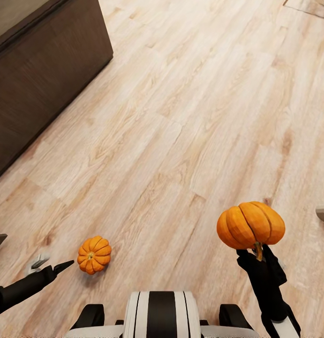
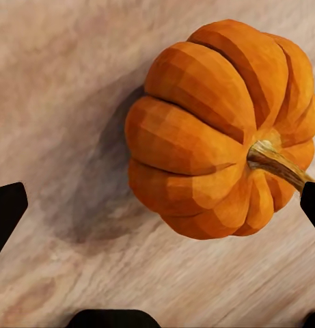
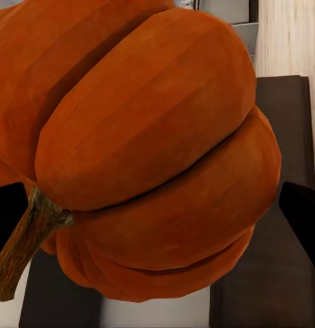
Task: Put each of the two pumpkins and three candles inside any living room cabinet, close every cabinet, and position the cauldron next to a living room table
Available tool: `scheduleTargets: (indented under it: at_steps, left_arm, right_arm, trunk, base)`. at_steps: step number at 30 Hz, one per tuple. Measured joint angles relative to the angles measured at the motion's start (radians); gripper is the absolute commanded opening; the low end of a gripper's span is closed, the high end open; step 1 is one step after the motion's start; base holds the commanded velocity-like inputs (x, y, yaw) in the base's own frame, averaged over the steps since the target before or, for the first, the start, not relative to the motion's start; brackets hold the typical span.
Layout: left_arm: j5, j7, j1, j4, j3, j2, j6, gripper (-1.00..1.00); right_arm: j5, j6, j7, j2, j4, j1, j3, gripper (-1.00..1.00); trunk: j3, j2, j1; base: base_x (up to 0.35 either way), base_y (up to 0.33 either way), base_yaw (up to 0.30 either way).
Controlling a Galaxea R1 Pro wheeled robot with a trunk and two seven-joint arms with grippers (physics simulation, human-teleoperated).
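Head view: right gripper (image 1: 258, 253), black, arm raised upright, grips the body of a ribbed glossy orange pumpkin (image 1: 250, 225) held in the air above the pale wood-plank floor (image 1: 180, 117). Second ribbed pumpkin (image 1: 94, 254) sits on the floor just beside the left gripper (image 1: 51, 267), whose arm reaches low and whose fingers stand spread, holding nothing. Dark-brown wooden cabinet (image 1: 44, 70) with flat matte sides stands well apart at upper left.

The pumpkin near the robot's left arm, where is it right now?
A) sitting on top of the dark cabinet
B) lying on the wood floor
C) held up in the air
B: the pumpkin lies on the plank floor, just ahead of the left end effector, with its shadow beside it.
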Motion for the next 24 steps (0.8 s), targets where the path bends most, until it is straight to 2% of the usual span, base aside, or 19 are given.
scheduleTargets:
  at_steps: [7, 11, 24]
  left_arm:
    - [0.000, -0.018, 0.000, 0.000, -0.004, -0.001, 0.000, 1.00]
    - [0.000, -0.031, 0.000, 0.000, -0.021, 0.000, 0.000, 1.00]
    - [0.000, -0.032, 0.000, 0.000, -0.027, -0.001, 0.000, 1.00]
  right_arm:
    - [0.005, 0.005, -0.001, -0.001, -0.005, 0.000, 0.002, -1.00]
    - [0.007, 0.007, -0.001, -0.002, -0.005, 0.000, 0.003, -1.00]
    - [0.008, 0.008, -0.022, -0.002, -0.005, 0.000, 0.003, -1.00]
  trunk:
    - [-0.027, -0.002, 0.003]
    - [-0.043, -0.003, 0.005]
    - [-0.043, -0.003, 0.005]
  base:
    - [0.000, 0.000, 0.000]
    - [0.000, 0.000, 0.000]
    - [0.015, -0.022, 0.000]
